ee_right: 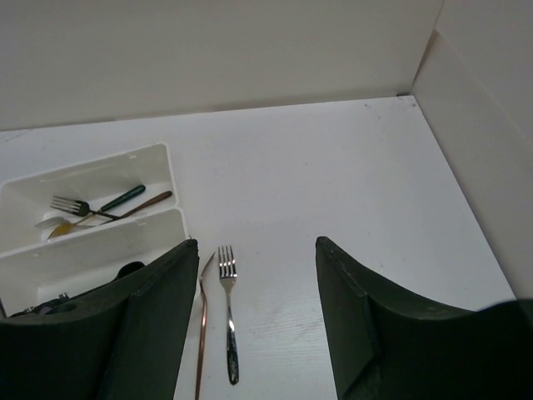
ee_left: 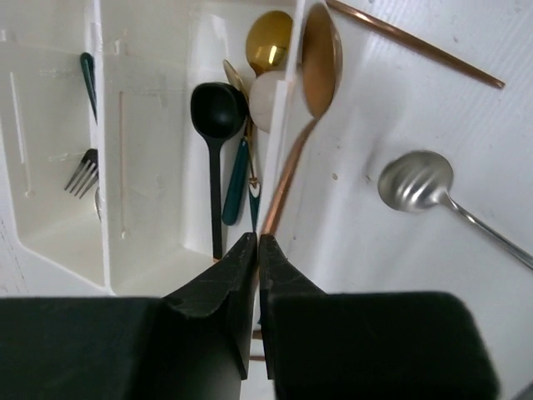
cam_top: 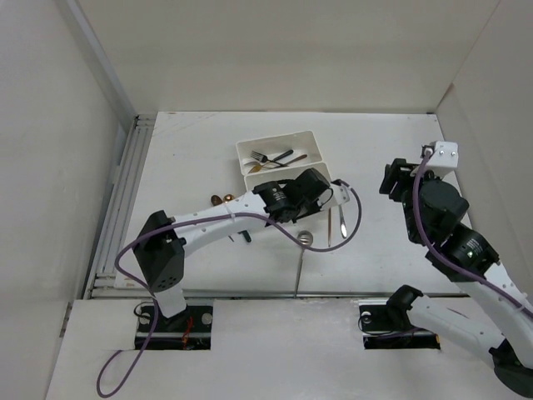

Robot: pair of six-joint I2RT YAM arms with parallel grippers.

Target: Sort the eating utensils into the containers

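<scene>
Overhead, the left arm (cam_top: 208,223) stretches toward 1 o'clock, and its wrist hides most of the near tray (ee_left: 158,167). The left jaws are pinched tight on the handle of a copper spoon (ee_left: 321,58) lying along that tray's wall. The right arm (cam_top: 450,225) stands folded at 3 o'clock. The right jaws gape empty, well apart from a silver fork (ee_right: 228,317) on the bench (ee_right: 333,167).

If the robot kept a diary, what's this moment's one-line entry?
left tool: shut on copper-coloured metal spoon, bowl at rim of white plastic tray | right tool: open, empty | silver metal fork: loose on table
</scene>
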